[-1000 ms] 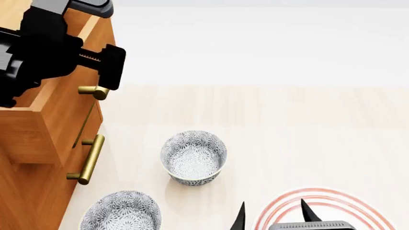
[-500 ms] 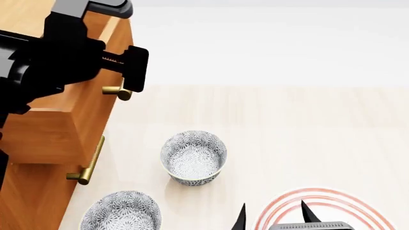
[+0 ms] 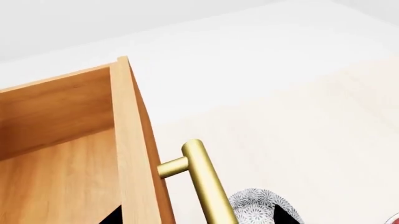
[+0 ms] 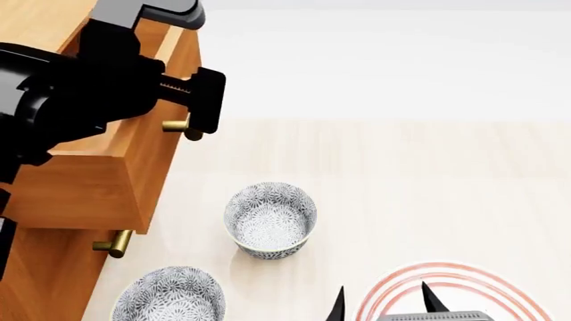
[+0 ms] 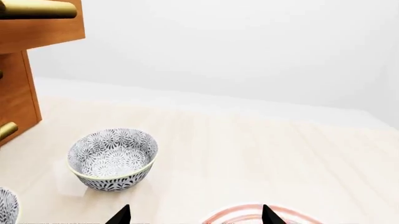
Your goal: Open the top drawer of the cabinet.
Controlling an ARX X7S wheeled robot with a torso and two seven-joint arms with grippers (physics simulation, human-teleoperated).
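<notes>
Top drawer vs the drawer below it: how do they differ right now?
The top drawer is pulled well out from the cabinet; the lower drawer sits shut. The left gripper is at the top drawer's handle; the lower drawer's handle is untouched and mostly hidden under the open drawer. Both have orange-brown wood fronts and brass bar handles.

We see a pale wood tabletop (image 4: 428,180) carrying the cabinet (image 4: 40,281), two patterned bowls and a red-ringed plate (image 4: 450,287). One bowl (image 4: 269,219) stands ahead of the right gripper (image 4: 382,301); the other bowl (image 4: 170,294) lies nearer the cabinet.
</notes>
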